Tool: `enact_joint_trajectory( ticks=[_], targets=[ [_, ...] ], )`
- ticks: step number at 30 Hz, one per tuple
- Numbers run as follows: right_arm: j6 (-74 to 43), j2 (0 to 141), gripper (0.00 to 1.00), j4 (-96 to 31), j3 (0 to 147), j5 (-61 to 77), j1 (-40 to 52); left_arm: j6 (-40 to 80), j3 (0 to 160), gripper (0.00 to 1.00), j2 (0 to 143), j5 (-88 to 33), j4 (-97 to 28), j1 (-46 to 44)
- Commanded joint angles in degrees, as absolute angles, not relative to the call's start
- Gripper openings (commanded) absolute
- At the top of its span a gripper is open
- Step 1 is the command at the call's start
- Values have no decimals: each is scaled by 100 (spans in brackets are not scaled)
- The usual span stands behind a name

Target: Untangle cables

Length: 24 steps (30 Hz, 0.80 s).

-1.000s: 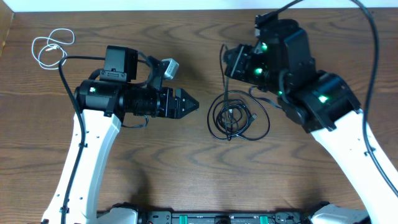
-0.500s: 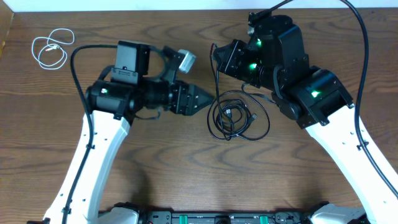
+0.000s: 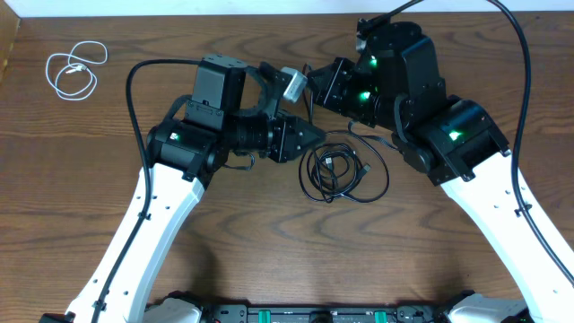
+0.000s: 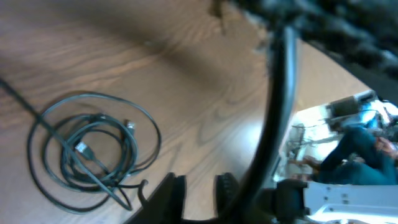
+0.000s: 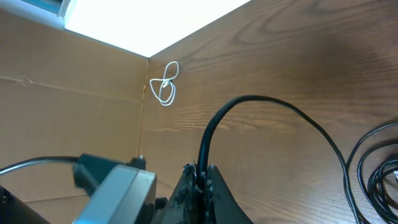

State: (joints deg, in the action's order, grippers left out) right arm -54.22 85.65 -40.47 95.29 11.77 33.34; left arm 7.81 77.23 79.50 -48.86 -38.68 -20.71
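Two black cables lie tangled in one coil [image 3: 345, 172] on the wooden table [image 3: 269, 233]; the left wrist view has the coil [image 4: 87, 152] at lower left. My right gripper [image 3: 312, 82] is shut on one black strand [image 5: 249, 99], which arcs from the jaws down to the coil [image 5: 380, 163]. My left gripper [image 3: 316, 135] sits just left of the coil, beside that raised strand. Its fingers [image 4: 177, 190] stand a narrow gap apart, and the blurred strand [image 4: 277, 106] crosses the right finger into the gap. The white cable [image 3: 76, 70] lies looped at the far left.
The right arm's body [image 3: 448, 135] stands above the table's right half. The left arm [image 3: 179, 148] reaches across from the lower left, its wrist camera [image 3: 291, 82] close to the right gripper. The table's back edge [image 3: 179, 16] runs along the top.
My left arm has swung right and toward the back, up to the raised black strand, and its jaws have narrowed. The right gripper shifted slightly left with the strand.
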Motion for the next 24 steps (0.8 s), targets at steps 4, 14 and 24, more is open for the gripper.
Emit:
enact_joint_trajectory(
  ticks=[4, 14, 24],
  targets=[
    [-4995, 8541, 2, -4348, 9594, 1044, 3277, 1271, 7789, 8, 7966, -4525, -3778, -2053],
    [-4554, 8541, 82, -5741, 9594, -198, 3037, 2093, 8536, 8, 7618, -3334, -3514, -2056],
    [-4519, 8543, 98, -6287, 9588, -351, 2908, 2434, 10267, 7, 7489, -3227, -3601, -2056]
  ],
)
